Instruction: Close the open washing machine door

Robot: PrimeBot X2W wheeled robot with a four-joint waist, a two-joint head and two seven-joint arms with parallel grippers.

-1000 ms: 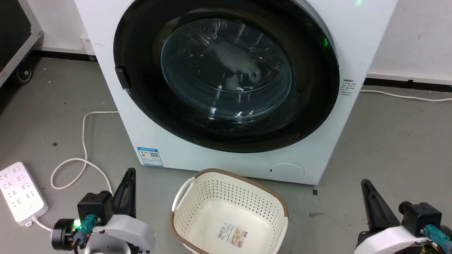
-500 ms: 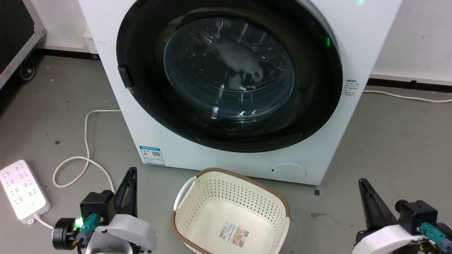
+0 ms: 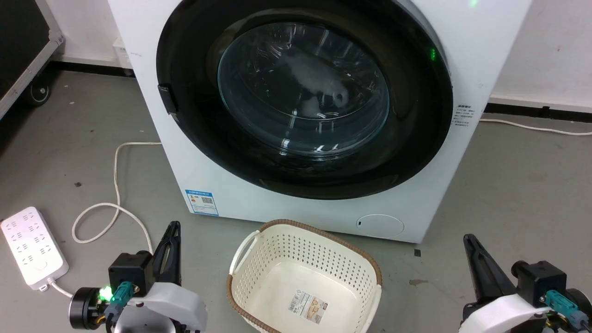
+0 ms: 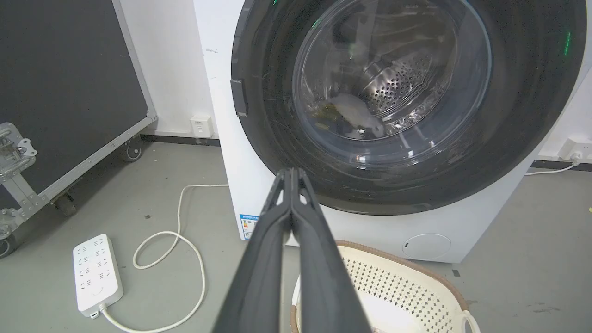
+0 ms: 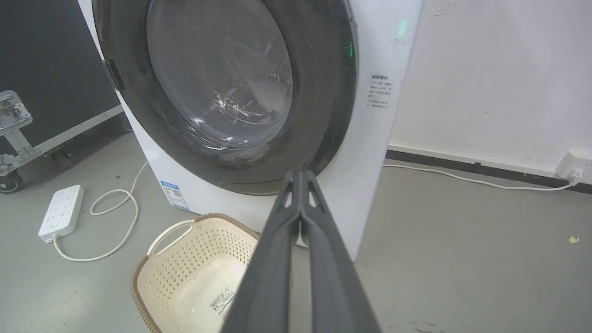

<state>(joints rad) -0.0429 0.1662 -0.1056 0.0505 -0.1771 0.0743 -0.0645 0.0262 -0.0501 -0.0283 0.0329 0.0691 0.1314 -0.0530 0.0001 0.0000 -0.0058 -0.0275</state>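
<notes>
The white washing machine stands on the floor ahead of me. Its round door, a glossy black frame around a bulging glass bowl, lies flat against the machine's front. Pale laundry shows through the glass. My left gripper is low at the left, shut and holding nothing. Low at the right, my right gripper is shut and empty too. Both hang well short of the door, touching nothing.
A cream perforated basket sits empty on the floor right before the machine, between my arms. A white power strip and its looped cable lie at the left. A black wheeled case stands far left.
The whole head view has slid slightly rightward, so the camera has moved. Both grippers stay shut and have shifted only a little; the door looks the same.
</notes>
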